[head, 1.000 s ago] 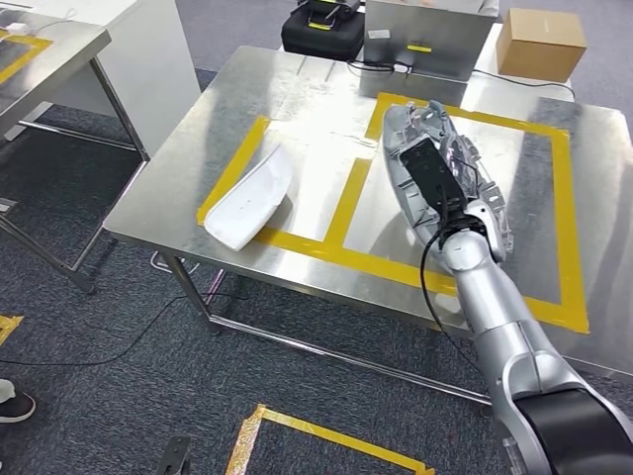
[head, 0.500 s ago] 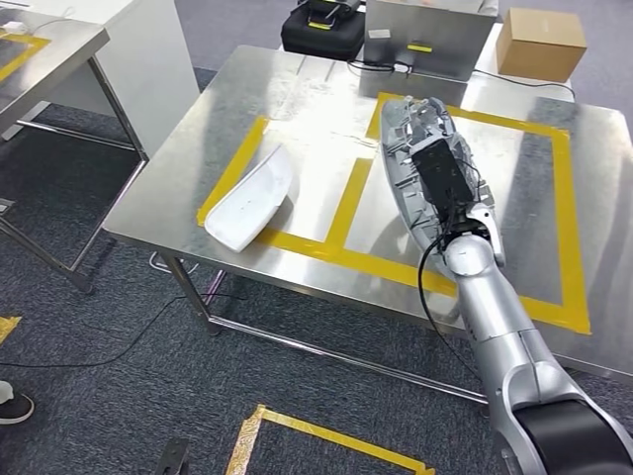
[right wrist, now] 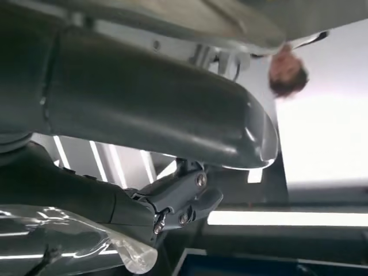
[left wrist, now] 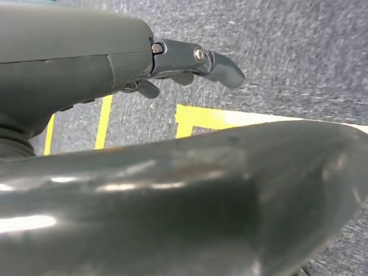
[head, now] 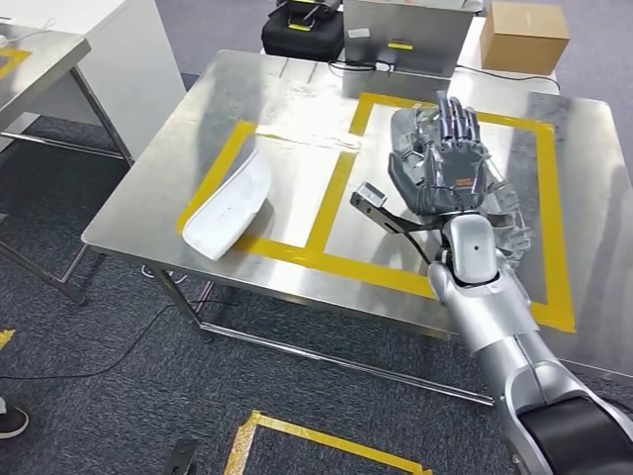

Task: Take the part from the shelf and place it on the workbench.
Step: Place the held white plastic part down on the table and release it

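Note:
The grey ribbed part lies low over the steel workbench, inside the right yellow-taped rectangle. My right hand is on top of it, back upward, fingers stretched across it and holding it. In the right wrist view the thick thumb and darker fingers stand beside a clear plastic cover. My left hand hangs over the carpet with its fingers straight and holds nothing.
A white curved shell lies in the left taped rectangle. At the workbench's far edge stand a silver box, a black case and a cardboard box. Another steel table is at the left. Yellow tape marks the floor.
My right hand has turned back-upward, while the part still lies on much the same steep diagonal across the right rectangle. The camera has shifted a little.

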You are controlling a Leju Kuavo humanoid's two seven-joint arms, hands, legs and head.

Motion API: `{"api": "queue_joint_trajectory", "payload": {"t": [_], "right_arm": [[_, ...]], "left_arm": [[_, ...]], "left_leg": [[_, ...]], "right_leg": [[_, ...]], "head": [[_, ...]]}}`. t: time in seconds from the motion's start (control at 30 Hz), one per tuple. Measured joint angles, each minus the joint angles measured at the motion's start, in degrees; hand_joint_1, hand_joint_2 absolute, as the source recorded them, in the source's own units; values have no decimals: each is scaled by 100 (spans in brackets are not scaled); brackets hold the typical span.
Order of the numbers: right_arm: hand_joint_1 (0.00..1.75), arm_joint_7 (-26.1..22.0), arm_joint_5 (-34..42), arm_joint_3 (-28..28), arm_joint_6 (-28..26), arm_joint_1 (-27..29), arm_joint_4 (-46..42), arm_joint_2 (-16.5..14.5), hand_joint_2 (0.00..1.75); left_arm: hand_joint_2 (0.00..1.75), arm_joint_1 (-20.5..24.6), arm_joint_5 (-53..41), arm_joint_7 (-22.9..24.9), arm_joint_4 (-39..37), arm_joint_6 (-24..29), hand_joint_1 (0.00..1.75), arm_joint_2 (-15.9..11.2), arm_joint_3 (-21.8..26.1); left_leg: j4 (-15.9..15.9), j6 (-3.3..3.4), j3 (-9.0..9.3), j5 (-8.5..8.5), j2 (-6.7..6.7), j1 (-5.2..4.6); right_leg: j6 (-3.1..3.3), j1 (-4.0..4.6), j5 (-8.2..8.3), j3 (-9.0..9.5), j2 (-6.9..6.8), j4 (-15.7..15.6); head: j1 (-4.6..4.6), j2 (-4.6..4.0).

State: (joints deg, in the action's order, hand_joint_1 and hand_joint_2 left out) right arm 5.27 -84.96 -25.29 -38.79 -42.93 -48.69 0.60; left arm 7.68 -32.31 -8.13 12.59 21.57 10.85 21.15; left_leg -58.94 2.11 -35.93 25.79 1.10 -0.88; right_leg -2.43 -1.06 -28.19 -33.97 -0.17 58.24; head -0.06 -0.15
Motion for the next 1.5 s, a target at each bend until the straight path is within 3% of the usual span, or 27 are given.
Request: {"api": "queue_joint_trajectory", "payload": {"t": [0.1, 0.27, 0.43, 0.97, 1.07, 1.23, 1.37, 1.5], "right_arm": [[0, 593, -458, -743, 402, -438, 602, 35, 0], [0, 693, -412, -1721, 1054, -904, 1445, -10, 0], [0, 790, -299, -1882, 1046, -1001, 1767, -25, 0], [0, 729, -136, -1909, 1079, -1118, 1966, -25, 0], [0, 526, 327, -1773, 872, -1084, 1948, -26, 0], [0, -175, 1851, -966, 325, -746, 1462, -11, 0], [0, -710, 2874, -221, 273, -112, 476, 66, 0], [0, -1304, 3779, 422, 133, 896, -808, 88, 0]], "left_arm": [[0, 20, -28, 9, 0, -10, 0, -2, -17], [0, 29, -48, 14, 0, -53, 0, 3, -21], [0, 18, -64, 46, 0, -57, 0, 8, -21], [0, 25, -87, 58, 0, -83, 0, 7, -21], [0, 25, -103, 63, 0, -81, 0, 6, -21], [0, 19, -106, 64, 0, -54, 0, 1, -19], [0, -21, -47, -11, 0, -8, 0, -9, -5], [0, -91, 41, -159, 0, 49, 0, -11, 55]], "left_leg": [[28, 26, 32, -15, 11, 4], [55, -1, 43, -34, 8, 25], [64, -102, 42, -21, 6, 33], [23, -108, 40, -8, 6, 9], [18, -106, 40, -7, 6, 9], [17, -104, 41, -5, 6, 9], [17, -99, 40, 0, 5, 9], [17, -90, 41, 12, 1, 9]], "right_leg": [[7, 7, -4, 4, 30, 1], [38, 38, -24, 10, 5, 5], [57, 43, -36, 15, -2, 11], [41, 14, -24, 41, -4, 2], [40, 14, -23, 42, -4, 2], [40, 15, -24, 44, -6, 1], [41, 15, -26, 45, -7, 0], [41, 15, -33, 48, -9, -2]], "head": [[-2, 0], [-1, 0], [2, 0], [4, 0], [3, 0], [3, 0], [4, 0], [3, 0]]}}
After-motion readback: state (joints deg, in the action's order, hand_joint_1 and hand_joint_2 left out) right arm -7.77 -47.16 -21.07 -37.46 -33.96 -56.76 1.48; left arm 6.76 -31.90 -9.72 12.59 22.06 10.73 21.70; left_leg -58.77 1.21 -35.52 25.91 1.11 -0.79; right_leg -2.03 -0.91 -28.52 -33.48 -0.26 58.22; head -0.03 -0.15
